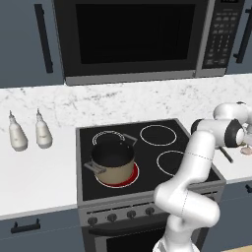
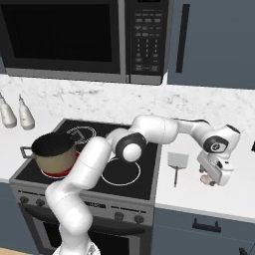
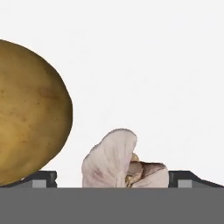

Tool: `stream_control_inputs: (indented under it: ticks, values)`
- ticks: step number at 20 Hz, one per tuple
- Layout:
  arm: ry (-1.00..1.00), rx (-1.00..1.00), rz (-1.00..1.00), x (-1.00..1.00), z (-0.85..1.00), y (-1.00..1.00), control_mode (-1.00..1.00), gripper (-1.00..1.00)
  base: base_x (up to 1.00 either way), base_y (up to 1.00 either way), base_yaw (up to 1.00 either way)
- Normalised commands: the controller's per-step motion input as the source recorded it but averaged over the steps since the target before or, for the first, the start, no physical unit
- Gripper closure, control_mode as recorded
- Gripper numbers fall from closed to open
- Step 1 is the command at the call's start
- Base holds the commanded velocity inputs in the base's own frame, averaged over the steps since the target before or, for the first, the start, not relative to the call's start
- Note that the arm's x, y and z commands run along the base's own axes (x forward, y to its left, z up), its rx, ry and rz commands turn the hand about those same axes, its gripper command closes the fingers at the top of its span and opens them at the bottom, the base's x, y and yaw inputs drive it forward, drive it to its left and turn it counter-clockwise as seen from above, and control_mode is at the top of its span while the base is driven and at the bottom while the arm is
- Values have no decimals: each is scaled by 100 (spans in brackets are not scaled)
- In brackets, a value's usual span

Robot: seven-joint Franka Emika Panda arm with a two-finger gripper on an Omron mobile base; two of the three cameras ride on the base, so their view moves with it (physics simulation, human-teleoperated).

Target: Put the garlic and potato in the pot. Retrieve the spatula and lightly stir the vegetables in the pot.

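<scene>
The pale pinkish garlic (image 3: 118,162) lies on the white counter right of the stove, between the two spread fingertips of my open gripper (image 3: 116,179). Nothing is held. Close beside it in the hand view, at the left, lies the golden-brown potato (image 3: 30,113). From the right base view my gripper (image 2: 209,180) points down over the garlic (image 2: 203,178). The spatula (image 2: 177,162), grey-bladed with a thin dark handle, lies on the counter just left of the hand. The tan pot (image 1: 113,162) with its dark inside stands on the front left burner.
The burner (image 1: 134,177) under the pot glows red. Two white bottles (image 1: 17,134) stand on the counter left of the stove (image 1: 162,155). A microwave (image 1: 133,39) hangs above the cooktop, and the counter's front edge runs just below the garlic.
</scene>
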Motion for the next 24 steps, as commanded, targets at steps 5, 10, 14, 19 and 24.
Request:
stream_control_inputs:
  ticks: [5,10,14,19,24]
  values:
    - [6,0,0,-5,-66,50,-100,100,0,0,0]
    - [7,0,0,-33,-25,35,-100,100,0,0,0]
    - [-8,-5,1,-75,42,59,-100,100,0,0,0]
    - [-15,-20,11,-80,80,100,-100,100,0,0,0]
    - [-9,-21,19,-47,46,100,-100,100,0,0,0]
